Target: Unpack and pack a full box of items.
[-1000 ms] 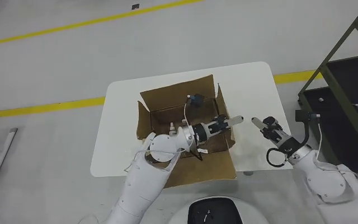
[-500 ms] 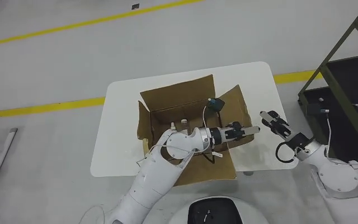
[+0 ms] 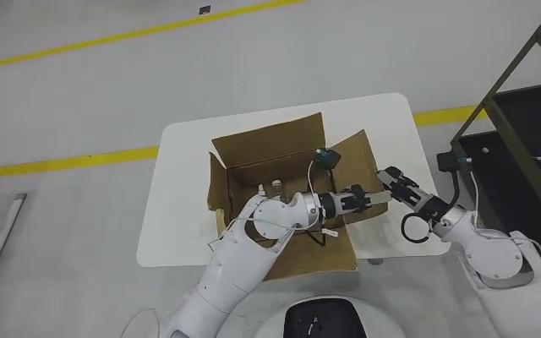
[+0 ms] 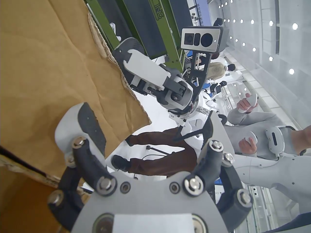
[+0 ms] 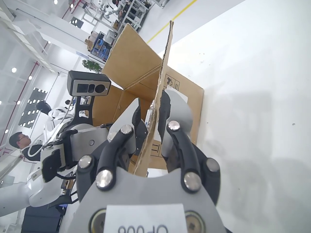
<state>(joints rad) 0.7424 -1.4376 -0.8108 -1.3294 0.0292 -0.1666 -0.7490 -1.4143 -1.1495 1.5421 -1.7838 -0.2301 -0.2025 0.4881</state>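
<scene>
The open cardboard box stands mid-table, its right flap folded outward. My left arm stretches across the box. The left gripper is at that flap's outer edge, open, one finger lying against the flap. My right gripper meets the same flap from the right side. Its fingers stand close on either side of the flap's torn edge, closing on it. It shows beyond the flap in the left wrist view. My left arm hides most of the box's contents.
The white table has bare room left of the box and behind it. A green metal rack stands off the table's right side. Yellow floor lines run behind the table.
The right flap swung outward as my left gripper pushed right across the box. My right gripper then moved left from the table's edge onto the flap.
</scene>
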